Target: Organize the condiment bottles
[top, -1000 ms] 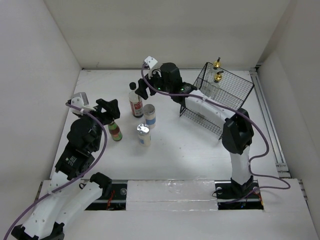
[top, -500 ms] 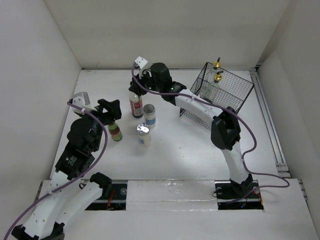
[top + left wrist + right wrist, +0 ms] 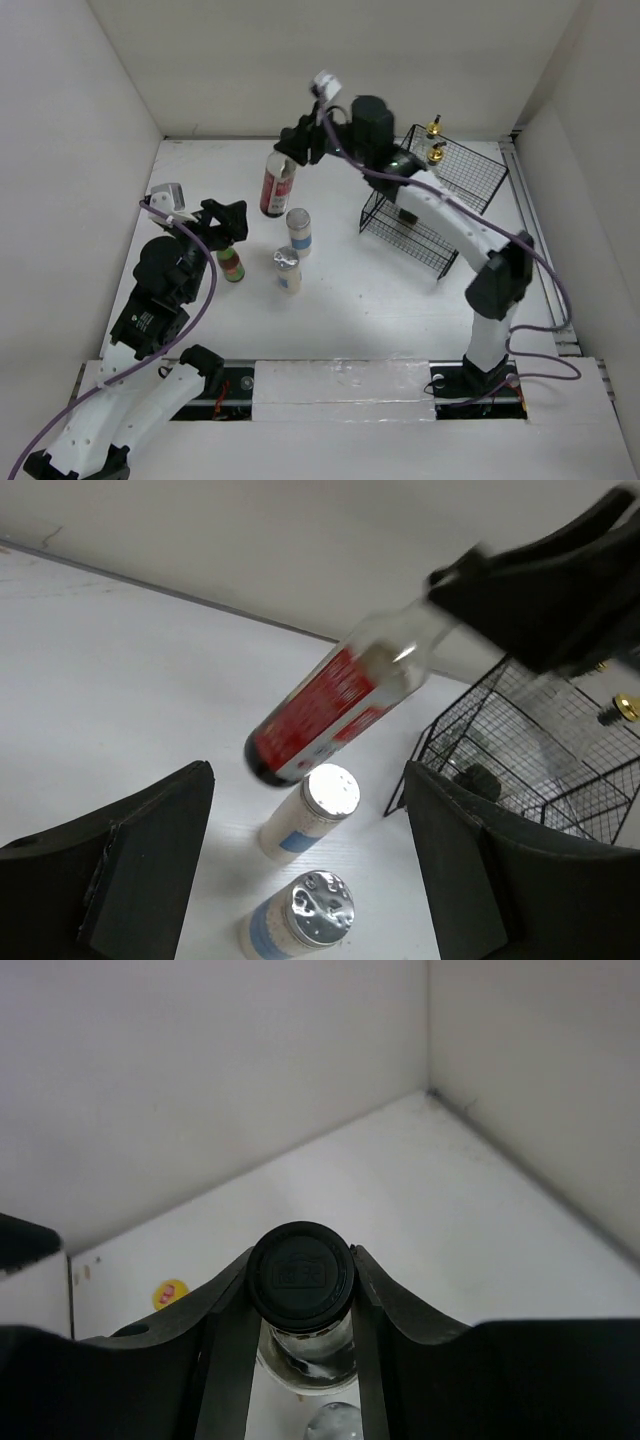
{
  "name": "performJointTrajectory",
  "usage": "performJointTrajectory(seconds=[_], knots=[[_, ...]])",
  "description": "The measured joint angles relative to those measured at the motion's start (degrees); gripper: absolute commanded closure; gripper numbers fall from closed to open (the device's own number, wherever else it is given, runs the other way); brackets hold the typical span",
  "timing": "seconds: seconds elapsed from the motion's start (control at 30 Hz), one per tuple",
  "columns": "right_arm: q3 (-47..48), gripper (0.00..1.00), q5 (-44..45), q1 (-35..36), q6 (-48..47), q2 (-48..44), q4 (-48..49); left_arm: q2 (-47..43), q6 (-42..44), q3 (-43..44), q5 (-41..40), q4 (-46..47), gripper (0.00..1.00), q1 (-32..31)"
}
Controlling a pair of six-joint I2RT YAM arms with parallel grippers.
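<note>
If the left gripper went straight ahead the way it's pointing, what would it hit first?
Most likely the lifted red-labelled bottle, ahead of the left gripper's open fingers in the wrist view. The two jars look below that line, though depth is unclear.

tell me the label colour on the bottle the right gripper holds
Red, with white markings. The bottle shows it best in the left wrist view.
</note>
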Motion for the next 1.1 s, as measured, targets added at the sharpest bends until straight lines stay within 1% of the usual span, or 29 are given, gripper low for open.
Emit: performJointTrajectory(seconds=[0.1,0.17,0.3,0.4,0.5,0.63,0.7,0.8,0.97,1.1], knots=[[-2.89,0.82,-0.98,-4.59,2.84,-9.99,1.77,0.0,0.66,0.0,3.5,0.76,0.27,0.07],[-5.2,0.82,-0.24,-9.22,3.87,-17.68,3.63,0.04,1.09,0.0,5.73,1.22,0.27,0.07],[-8.28,0.83,4.68,-18.99,4.04,-30.23,6.12,0.5,1.53,0.0,8.72,1.7,0.27,0.07],[-8.41,0.83,8.17,-25.64,3.67,-35.65,6.38,1.01,1.7,0.0,10.05,1.73,0.27,0.07],[-7.96,0.83,9.25,-30.12,4.07,-37.88,5.46,1.36,1.81,0.0,10.78,1.75,0.27,0.07],[-7.19,0.83,8.83,-35.85,6.34,-37.9,1.66,1.62,1.88,0.0,11.28,1.75,0.27,0.07],[-7.82,0.83,9.55,-38.47,6.84,-38.21,0.07,1.62,1.88,0.0,11.39,1.75,0.27,0.07],[-11.32,0.83,11.06,-42.21,6.88,-40.09,-0.57,1.62,1.88,0.0,11.52,1.77,0.27,0.07],[-15.52,0.83,12.66,-44.35,6.91,-40.98,-1.16,1.62,1.88,0.0,11.76,1.75,0.27,0.07],[-17.44,0.83,13.14,-44.46,6.71,-39.19,-1.92,1.62,1.88,0.0,11.85,1.77,0.27,0.07]])
